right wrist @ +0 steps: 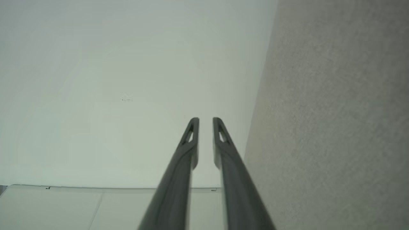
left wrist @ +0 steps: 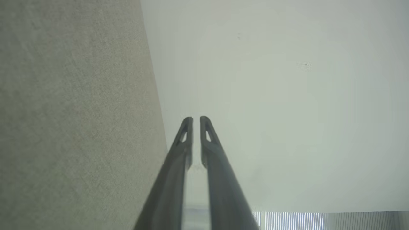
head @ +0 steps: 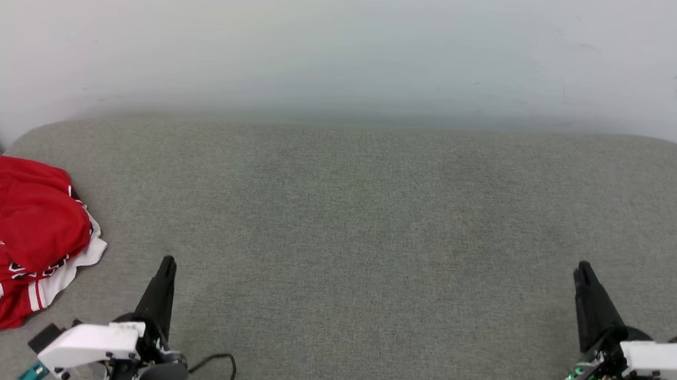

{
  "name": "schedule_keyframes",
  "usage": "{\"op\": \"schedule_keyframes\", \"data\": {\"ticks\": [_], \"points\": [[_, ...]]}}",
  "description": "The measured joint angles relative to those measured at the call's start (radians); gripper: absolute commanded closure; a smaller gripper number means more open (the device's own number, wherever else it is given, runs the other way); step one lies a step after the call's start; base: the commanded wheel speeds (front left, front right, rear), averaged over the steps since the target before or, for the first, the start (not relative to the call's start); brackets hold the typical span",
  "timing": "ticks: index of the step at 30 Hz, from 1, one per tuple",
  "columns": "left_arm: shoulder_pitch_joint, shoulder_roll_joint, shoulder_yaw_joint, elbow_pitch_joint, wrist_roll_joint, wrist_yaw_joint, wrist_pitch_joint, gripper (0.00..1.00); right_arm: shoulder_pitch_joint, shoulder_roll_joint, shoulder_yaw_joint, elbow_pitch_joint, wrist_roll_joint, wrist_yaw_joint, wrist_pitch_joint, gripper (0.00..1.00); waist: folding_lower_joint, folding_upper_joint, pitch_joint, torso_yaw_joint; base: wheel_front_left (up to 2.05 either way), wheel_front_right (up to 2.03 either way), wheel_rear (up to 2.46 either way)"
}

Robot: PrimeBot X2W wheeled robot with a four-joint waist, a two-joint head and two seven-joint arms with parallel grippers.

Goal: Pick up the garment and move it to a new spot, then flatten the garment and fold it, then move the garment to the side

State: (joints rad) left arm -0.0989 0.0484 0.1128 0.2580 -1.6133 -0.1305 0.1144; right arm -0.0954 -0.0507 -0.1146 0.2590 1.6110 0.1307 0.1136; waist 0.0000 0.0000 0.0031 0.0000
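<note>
**Jersey lay to the left of the left gripper; the left arm had the short reach**

The grey cloth-covered surface [head: 371, 226] spread wide and bare across the head view, with the pale wall [head: 346, 45] behind it; nothing stood between either arm and the work. The garment [head: 23, 243] sat crumpled at the surface's far left edge, a red heap with white striped trim at its near side; its longer run went from far to near along that edge, and part of it was cut off by the picture's left border. It was not yet picked up.

The left gripper [head: 166, 265] hovered just beside the heap, the heap lying to its left and slightly ahead; its fingers were drawn almost together, a thin slit between them, holding nothing. The right gripper [head: 583, 269] waited well apart at the opposite side, fingers likewise close with a narrow gap and empty. A dark cable [head: 222, 360] looped by the left wrist, clear of the heap. By my reading, the first grasp would call for a leftward swing and parted fingers.
</note>
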Motion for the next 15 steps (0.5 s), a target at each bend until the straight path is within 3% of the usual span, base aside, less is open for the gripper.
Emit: {"op": "schedule_keyframes", "data": {"ticks": [15], "points": [[0.021, -0.002, -0.086, -0.026, 0.002, 0.000, -0.065, 0.00, 0.036, 0.002, 0.030, -0.030, -0.020, 0.000, -0.064, 0.00, 0.0000, 0.0000, -0.002, -0.002, 0.00, 0.00, 0.00]]}}
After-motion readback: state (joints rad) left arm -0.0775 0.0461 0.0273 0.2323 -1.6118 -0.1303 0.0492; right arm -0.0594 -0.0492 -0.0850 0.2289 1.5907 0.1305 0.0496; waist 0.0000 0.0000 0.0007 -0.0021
